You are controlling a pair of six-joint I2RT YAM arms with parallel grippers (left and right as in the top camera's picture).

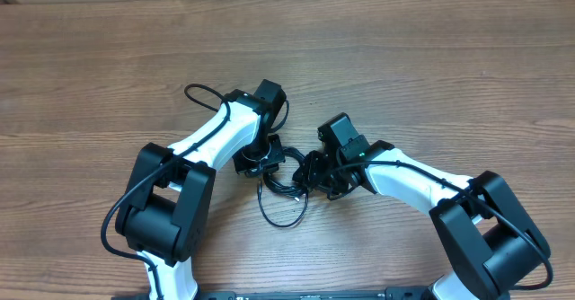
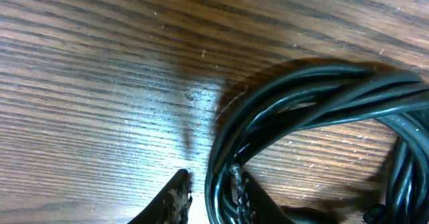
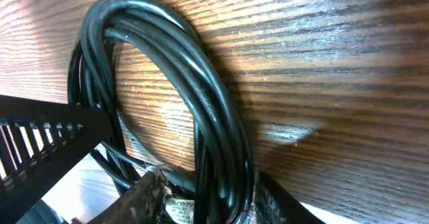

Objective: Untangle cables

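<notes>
The cables point(image 1: 286, 212) are a small coil of thin black cords on the wooden table, between my two grippers. My left gripper point(image 1: 269, 163) reaches in from the left and my right gripper point(image 1: 314, 176) from the right. In the left wrist view the cables point(image 2: 315, 96) pass between the left gripper's point(image 2: 211, 187) fingers, lying against the right finger with a strip of bare wood before the left one. In the right wrist view the right gripper point(image 3: 209, 197) is closing on the thick bunch of cables point(image 3: 201, 70), with a white label beside the left finger.
The wooden table point(image 1: 431, 57) stretches all round the arms. A thicker black wire point(image 1: 202, 92) loops off the left arm. In the right wrist view a black slotted part point(image 3: 40, 137) stands close on the left of the coil.
</notes>
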